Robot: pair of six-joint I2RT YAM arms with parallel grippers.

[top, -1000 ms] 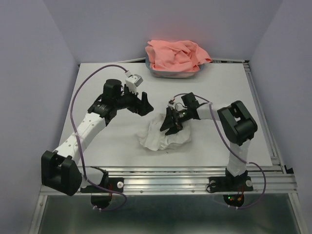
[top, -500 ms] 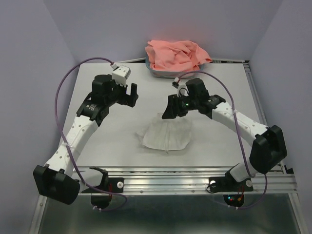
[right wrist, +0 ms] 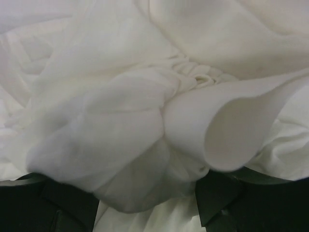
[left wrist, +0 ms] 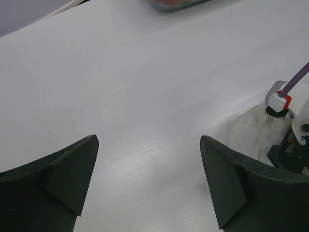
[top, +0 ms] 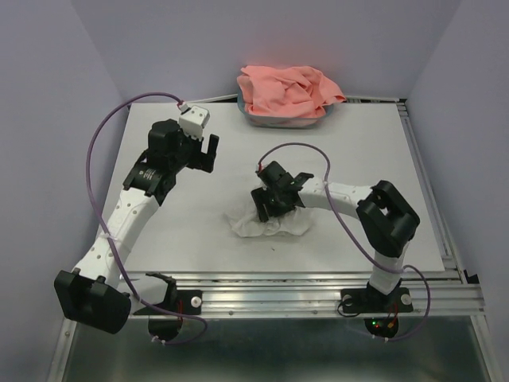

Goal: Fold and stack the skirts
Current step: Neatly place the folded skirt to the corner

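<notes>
The white skirt [top: 270, 224] lies crumpled on the table in front of the arms. My right gripper [top: 266, 204] is pressed down into its back middle part. In the right wrist view the white skirt [right wrist: 120, 96] fills the frame, and the gripper [right wrist: 145, 193] stands open with a bunch of cloth between its fingers [right wrist: 219, 193]. My left gripper [top: 203, 151] hangs open and empty above the bare table, to the far left of the skirt. Its wrist view shows the open gripper [left wrist: 148, 145] and the skirt's edge [left wrist: 251, 130]. The salmon-pink skirt [top: 286, 89] is heaped in the tub at the back.
The teal tub [top: 262, 119] stands at the table's far edge, middle, and its rim shows in the left wrist view [left wrist: 174, 5]. A metal rail [top: 421, 183] runs along the table's right side. My right arm's purple cable [top: 306, 148] loops above the skirt.
My right gripper has come down and back from above the table onto the white skirt, which is now more bunched. My left gripper drew back to the far left, then held still.
</notes>
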